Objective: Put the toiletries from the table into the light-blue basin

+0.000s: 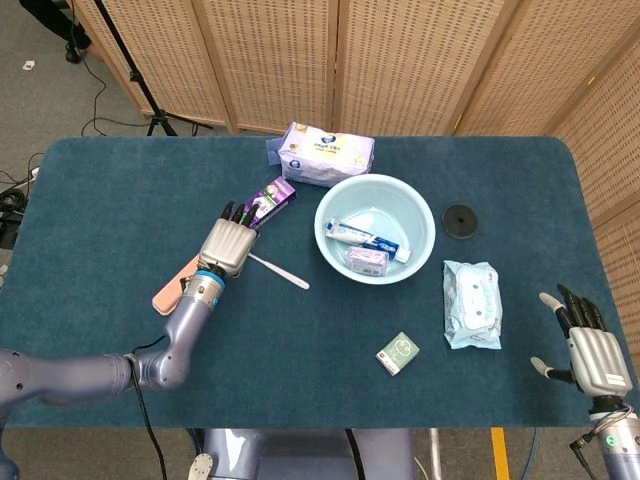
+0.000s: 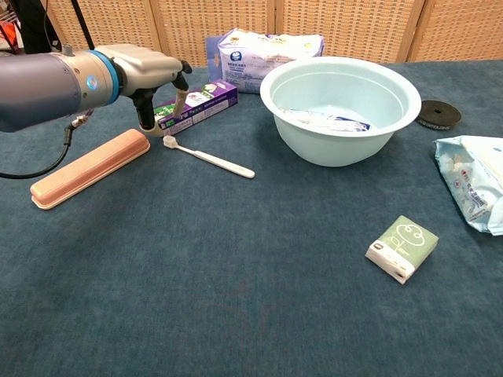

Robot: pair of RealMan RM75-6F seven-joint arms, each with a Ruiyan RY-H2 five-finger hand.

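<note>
The light-blue basin (image 1: 381,194) (image 2: 338,85) sits right of centre and holds a toothpaste tube (image 1: 366,238) (image 2: 326,120) and a small purple pack (image 1: 367,260). My left hand (image 1: 228,240) (image 2: 152,77) hangs over the near end of the purple toothpaste box (image 1: 268,198) (image 2: 207,100). Its fingers are spread, reaching forward over that end, and the box lies flat on the table. A white toothbrush (image 1: 281,271) (image 2: 209,158) lies just right of the hand. My right hand (image 1: 590,346) is open at the table's near right edge.
A pink case (image 1: 176,287) (image 2: 89,168) lies left of the toothbrush. A tissue pack (image 1: 326,153) (image 2: 263,49) stands behind the basin. A wet-wipes pack (image 1: 471,303) (image 2: 475,187), a small green box (image 1: 398,352) (image 2: 402,248) and a black disc (image 1: 460,220) (image 2: 438,114) lie to the right.
</note>
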